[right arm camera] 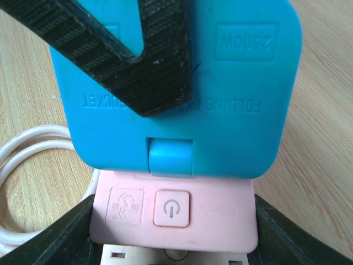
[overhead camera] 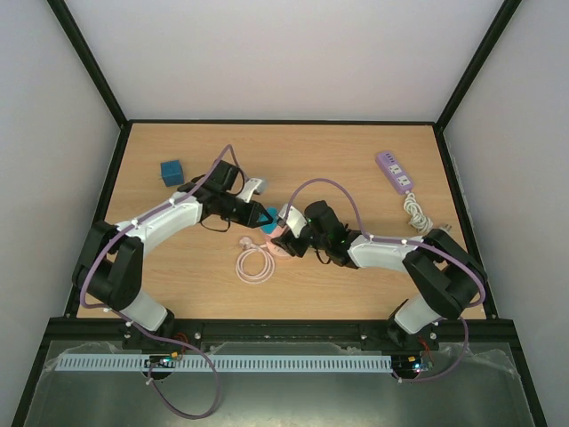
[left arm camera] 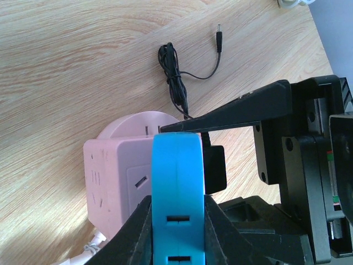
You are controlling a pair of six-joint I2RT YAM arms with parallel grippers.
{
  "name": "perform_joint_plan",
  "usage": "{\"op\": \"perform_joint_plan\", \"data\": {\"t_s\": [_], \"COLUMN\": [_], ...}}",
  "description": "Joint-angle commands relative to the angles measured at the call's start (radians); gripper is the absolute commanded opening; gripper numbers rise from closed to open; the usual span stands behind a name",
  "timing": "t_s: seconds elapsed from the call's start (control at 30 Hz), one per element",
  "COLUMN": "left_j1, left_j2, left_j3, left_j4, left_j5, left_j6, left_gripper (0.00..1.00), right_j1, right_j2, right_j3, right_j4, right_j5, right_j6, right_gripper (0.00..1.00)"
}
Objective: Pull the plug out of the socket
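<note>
A blue flat plug [left arm camera: 177,187] sits against the pink cube socket [left arm camera: 116,182] at the table's middle; its pins are hidden. My left gripper [left arm camera: 177,221] is shut on the blue plug, one jaw on each flat side. My right gripper [right arm camera: 174,237] is shut on the pink socket [right arm camera: 176,212], its fingers [right arm camera: 55,243] against both sides. In the right wrist view the plug [right arm camera: 176,94] stands just above the socket's power button, with a left finger [right arm camera: 138,49] across it. In the top view both grippers meet at the plug [overhead camera: 268,219] and socket [overhead camera: 279,240].
The socket's white cable coil [overhead camera: 253,265] lies in front of it. A black adapter [left arm camera: 216,168] with a thin black cable [left arm camera: 176,77] sits on the socket's far side. A blue cube [overhead camera: 172,172] lies back left, a purple power strip [overhead camera: 394,172] back right.
</note>
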Motion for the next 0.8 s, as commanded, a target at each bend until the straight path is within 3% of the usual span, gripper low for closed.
{"op": "perform_joint_plan", "data": {"t_s": [0.0,0.53,0.77], "left_j1": [0.009,0.082,0.110], "left_j2": [-0.009,-0.050,-0.074], "left_j3": [0.034,-0.005,-0.019], "left_j4": [-0.014,0.010,0.008], "left_j5": [0.126,0.216,0.216], "left_j6": [-0.017,-0.041,-0.036], "left_gripper": [0.03,0.03,0.03], "right_j1": [0.003,0.002,0.003], "right_j2": [0.031,0.042,0.030], "right_j3": [-0.017,-0.018,-0.016], "right_j4": [0.029,0.014,0.004], "right_j5": [0.045,0.048,0.040], "right_j6": [-0.013,-0.023,-0.027], "right_gripper": [0.28,0.25,0.30]}}
